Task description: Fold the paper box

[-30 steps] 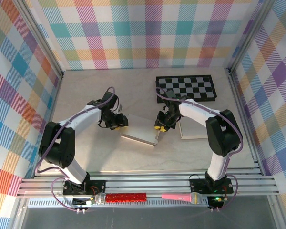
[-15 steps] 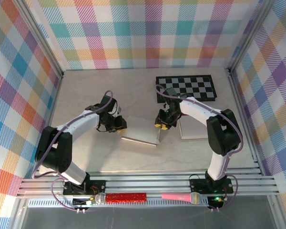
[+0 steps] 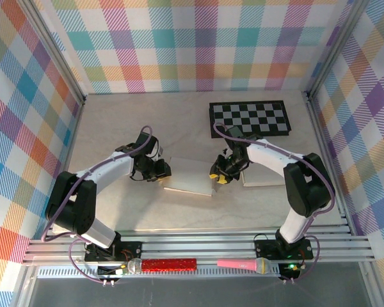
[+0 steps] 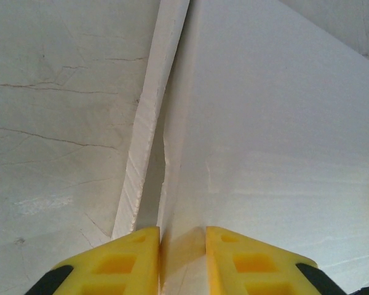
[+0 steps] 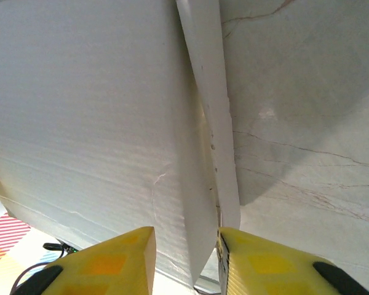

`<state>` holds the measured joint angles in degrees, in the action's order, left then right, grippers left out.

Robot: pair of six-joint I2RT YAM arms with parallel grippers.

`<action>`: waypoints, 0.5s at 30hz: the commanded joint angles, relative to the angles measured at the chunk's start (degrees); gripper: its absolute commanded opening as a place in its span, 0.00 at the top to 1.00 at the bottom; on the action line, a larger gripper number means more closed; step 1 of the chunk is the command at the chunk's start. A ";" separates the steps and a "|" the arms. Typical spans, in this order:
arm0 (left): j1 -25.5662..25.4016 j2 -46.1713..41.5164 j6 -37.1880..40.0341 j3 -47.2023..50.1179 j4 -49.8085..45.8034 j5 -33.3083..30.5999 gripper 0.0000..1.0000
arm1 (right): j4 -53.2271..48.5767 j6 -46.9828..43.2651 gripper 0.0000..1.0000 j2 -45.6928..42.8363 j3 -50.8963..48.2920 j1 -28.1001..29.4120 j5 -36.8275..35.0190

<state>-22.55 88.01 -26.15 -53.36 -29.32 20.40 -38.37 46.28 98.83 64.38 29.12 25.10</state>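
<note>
Plaid-patterned walls (image 3: 198, 38) on three sides, beige marbled table (image 3: 115, 128) in between. Black-and-white chequered board (image 3: 249, 118) lies far right.

Flat white paper box (image 3: 189, 179) sits mid-table, between the two arms, with its long edges slightly skewed to the table edge. A separate flat white sheet (image 3: 259, 179) lies just right of it, partly under the right arm.

Left gripper (image 3: 160, 169) is at the box's left end. In the left wrist view its yellow fingers (image 4: 111, 267) stand close together with the raised side edge of the box (image 4: 264, 153) visible in the gap between them (image 4: 182, 236), not pinched.

Right gripper (image 3: 219, 176) is at the box's right end. In the right wrist view its jaws are narrowly apart (image 5: 186, 236) and a thin flap of the box (image 5: 80, 123) runs down between them. The flap touches one finger, but I cannot tell whether it is actually clamped.

On the near rail are a red glittery stick (image 3: 169, 263) and a pink microphone (image 3: 240, 263) — both well apart from the box.
</note>
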 commanded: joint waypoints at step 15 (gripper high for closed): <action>-1.18 -0.30 1.99 -0.61 -6.62 -4.26 0.56 | -1.44 -3.29 0.58 5.97 0.43 0.51 -1.20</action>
<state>-22.92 87.99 -25.39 -53.41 -34.48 16.40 -38.98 44.21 103.50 64.38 29.28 24.10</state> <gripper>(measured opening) 0.440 0.425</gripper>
